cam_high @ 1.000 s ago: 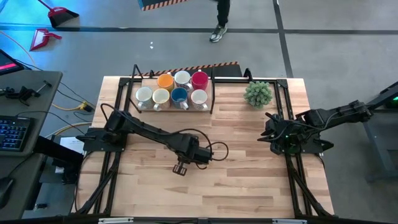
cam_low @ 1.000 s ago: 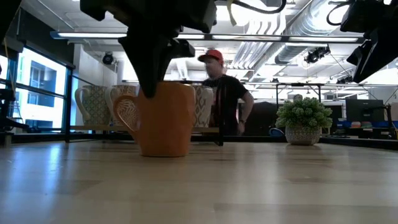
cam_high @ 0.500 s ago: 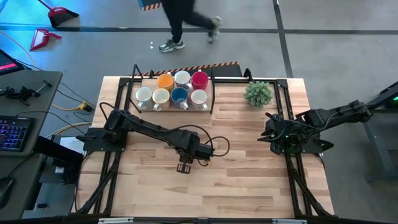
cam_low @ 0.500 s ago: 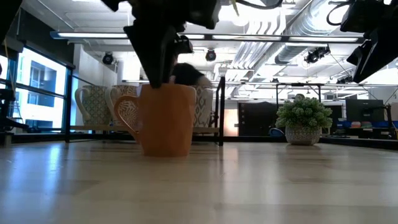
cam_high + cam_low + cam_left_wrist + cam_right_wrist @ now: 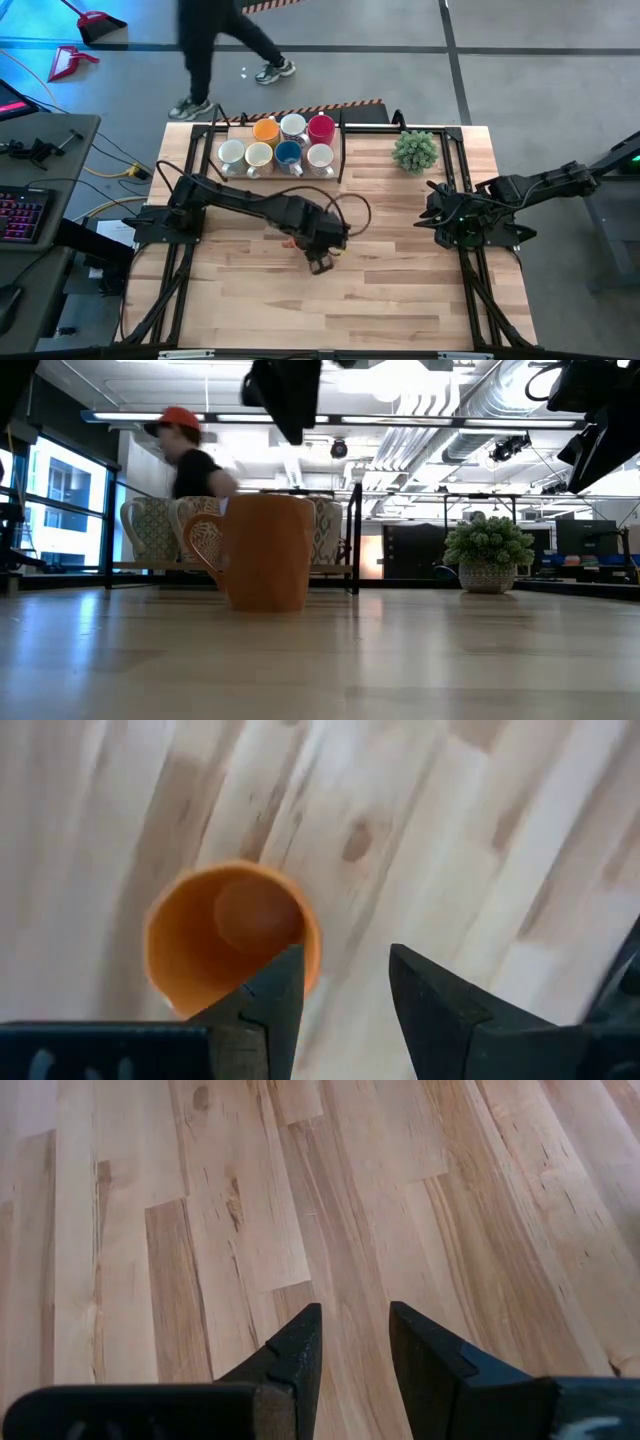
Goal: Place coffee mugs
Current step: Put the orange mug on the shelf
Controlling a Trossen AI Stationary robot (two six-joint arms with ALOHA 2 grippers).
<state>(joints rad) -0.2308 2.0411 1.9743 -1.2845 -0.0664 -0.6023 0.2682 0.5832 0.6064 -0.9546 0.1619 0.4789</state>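
Observation:
An orange coffee mug (image 5: 265,552) stands upright on its base on the wooden table, near the middle, its handle (image 5: 203,544) showing at one side. The left wrist view looks straight down into the mug (image 5: 232,938). My left gripper (image 5: 345,965) hangs open above the mug, clear of its rim, and shows in the low view (image 5: 287,405) at the top. Several other coffee mugs (image 5: 278,145), white, blue, red and yellow-orange, stand in a rack at the far edge. My right gripper (image 5: 355,1325) waits open over bare wood at the table's right side (image 5: 455,222).
A small green potted plant (image 5: 415,150) stands at the far right of the table. A dark frame (image 5: 343,150) encloses the rack of mugs. A person (image 5: 215,45) walks on the floor beyond the far edge. Bare wood lies along the near half of the table (image 5: 400,300).
My left gripper has risen higher above the orange mug while rolling about its own axis, and is now opening. The mug stays upright where it stood on the table. The person behind the table has walked toward the left.

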